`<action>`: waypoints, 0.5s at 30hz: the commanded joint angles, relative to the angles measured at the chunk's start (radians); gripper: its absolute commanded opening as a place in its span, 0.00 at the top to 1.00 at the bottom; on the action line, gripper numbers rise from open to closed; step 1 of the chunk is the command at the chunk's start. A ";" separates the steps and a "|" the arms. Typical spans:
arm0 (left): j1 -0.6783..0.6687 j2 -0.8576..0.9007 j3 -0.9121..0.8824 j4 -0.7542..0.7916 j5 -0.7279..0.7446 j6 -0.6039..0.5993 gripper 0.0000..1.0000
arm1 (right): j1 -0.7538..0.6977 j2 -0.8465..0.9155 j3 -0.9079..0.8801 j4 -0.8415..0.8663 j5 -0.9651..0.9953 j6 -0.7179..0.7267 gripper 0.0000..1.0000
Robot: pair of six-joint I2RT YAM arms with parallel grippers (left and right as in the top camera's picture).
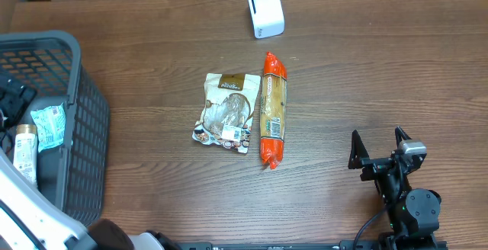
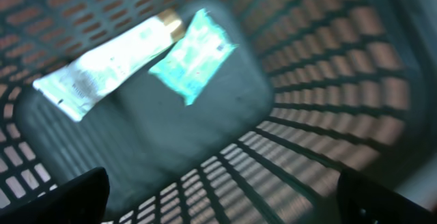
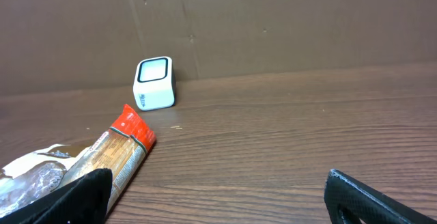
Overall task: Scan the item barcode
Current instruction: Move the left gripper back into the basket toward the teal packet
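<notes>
Jaws gape empty on both left arm (image 1: 32,213) and right arm (image 1: 412,204).

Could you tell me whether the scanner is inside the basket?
No, the scanner stands on the table, well apart from the basket.

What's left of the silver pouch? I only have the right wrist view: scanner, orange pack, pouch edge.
Observer: A grey basket stands at the table's left edge.
Operator: Anything in it?
Observer: A white tube and a teal packet lie side by side on its floor.
Operator: Where's the left arm?
Observer: The left end effector hangs over the basket's interior, open, with nothing between its fingers.
</notes>
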 commanded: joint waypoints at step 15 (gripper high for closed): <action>0.043 0.251 -0.280 0.400 -0.106 0.316 0.00 | 0.006 0.000 -0.010 0.006 0.010 -0.007 0.00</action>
